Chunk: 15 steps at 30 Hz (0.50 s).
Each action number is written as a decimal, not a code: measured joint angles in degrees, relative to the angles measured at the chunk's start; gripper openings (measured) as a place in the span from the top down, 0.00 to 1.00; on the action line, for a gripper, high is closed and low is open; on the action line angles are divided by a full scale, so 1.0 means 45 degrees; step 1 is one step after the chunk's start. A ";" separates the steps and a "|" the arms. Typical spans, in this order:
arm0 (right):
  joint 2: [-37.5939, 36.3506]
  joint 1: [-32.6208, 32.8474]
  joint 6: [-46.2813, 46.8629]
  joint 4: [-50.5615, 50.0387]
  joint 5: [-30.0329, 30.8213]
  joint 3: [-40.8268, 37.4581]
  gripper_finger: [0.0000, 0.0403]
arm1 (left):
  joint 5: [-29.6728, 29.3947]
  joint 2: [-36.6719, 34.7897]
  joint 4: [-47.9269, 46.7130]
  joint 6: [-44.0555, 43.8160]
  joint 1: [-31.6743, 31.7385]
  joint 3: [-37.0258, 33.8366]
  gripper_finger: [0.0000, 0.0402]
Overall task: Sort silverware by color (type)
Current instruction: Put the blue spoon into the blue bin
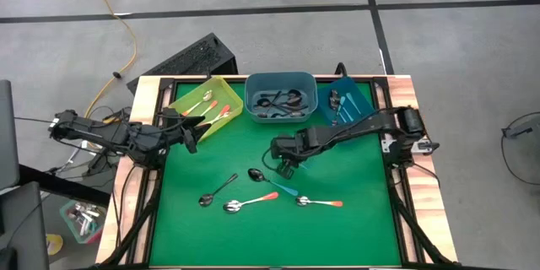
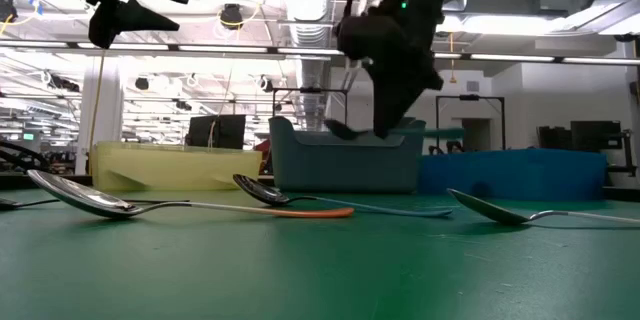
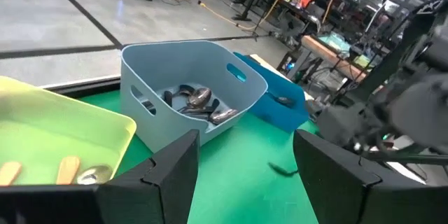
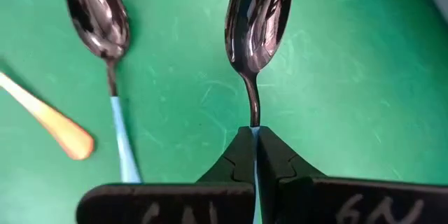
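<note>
**Right gripper holds a spoon above the mat**

While the left gripper [image 1: 192, 132] hangs at the mat's left edge, just beside the yellow bin [image 1: 205, 107], its jaws stand part open with nothing between them.

Right gripper [image 1: 285, 161] is over the middle of the green mat [image 1: 354, 219], raised off the surface. Jaws pinched tight on the thin neck of a held spoon [image 4: 257, 21]; a sliver of light blue handle shows between the fingers. Bowl points away from the wrist, clear of the mat.

On the mat below and in front of it, four spoons lie apart:
- dark spoon [image 1: 216, 191], farthest left
- teal spoon [image 1: 268, 180], bowl toward the bins
- orange spoon [image 1: 248, 202], between the other two
- second orange spoon [image 1: 318, 202], to the right

Three bins line the far edge. Yellow bin holds orange-handled spoons [image 1: 218, 111]. Grey-blue bin [image 1: 281, 95], in the centre, holds dark spoons [image 3: 199, 103]. Blue bin [image 1: 348, 103], at right, holds a few spoons [image 1: 337, 104]; handle colour hard to tell.
</note>
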 joint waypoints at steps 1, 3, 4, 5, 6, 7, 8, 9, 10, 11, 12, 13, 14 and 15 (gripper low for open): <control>-0.0232 -0.0079 0.0139 -0.0174 0.0026 0.0000 0.98 | 0.0000 0.0000 -0.0011 -0.0086 0.0000 -0.0002 0.47; -0.0656 -0.0330 0.0222 -0.0504 0.0109 -0.0005 0.98 | 0.0000 0.0000 -0.0001 -0.0238 0.0000 0.0000 0.47; -0.0811 -0.0476 0.0231 -0.0556 0.0142 0.0000 0.98 | 0.0000 0.0000 0.0000 -0.0265 0.0000 -0.0002 0.47; -0.1035 -0.0655 0.0242 -0.0725 0.0264 0.0000 0.98 | 0.0010 0.0000 0.0004 -0.0277 0.0000 0.0000 0.47; -0.1247 -0.0823 0.0246 -0.0926 0.0393 0.0000 0.98 | 0.0040 0.0000 0.0004 -0.0277 0.0000 0.0000 0.47; -0.1400 -0.0991 0.0242 -0.1086 0.0587 0.0000 0.98 | 0.0049 0.0000 -0.0001 -0.0277 0.0000 -0.0002 0.47; -0.1558 -0.1188 0.0244 -0.1188 0.0759 0.0000 0.98 | 0.0050 0.0000 -0.0001 -0.0277 0.0000 0.0000 0.47; -0.1760 -0.1399 0.0232 -0.1316 0.0807 0.0000 0.98 | 0.0051 0.0000 -0.0001 -0.0277 0.0000 0.0000 0.47; -0.1926 -0.1605 0.0134 -0.1509 0.0808 0.0000 0.98 | 0.0049 0.0000 -0.0001 -0.0277 0.0000 0.0000 0.47; -0.2056 -0.1819 0.0048 -0.1654 0.0817 0.0000 0.99 | 0.0049 0.0000 -0.0001 -0.0277 0.0000 0.0000 0.47; -0.2197 -0.2025 0.0039 -0.1839 0.0839 0.0000 0.99 | 0.0049 0.0000 0.0003 -0.0278 0.0000 0.0000 0.47; -0.2380 -0.2242 -0.0007 -0.2148 0.0854 0.0000 0.99 | 0.0049 0.0000 0.0003 -0.0313 0.0000 0.0000 0.47; -0.2547 -0.2457 -0.0085 -0.2494 0.0913 -0.0005 0.99 | 0.0049 0.0000 -0.0002 -0.0464 0.0000 0.0000 0.47; -0.2688 -0.2644 -0.0188 -0.2795 0.1021 -0.0002 0.99 | 0.0049 0.0000 -0.0024 -0.0632 0.0004 0.0000 0.47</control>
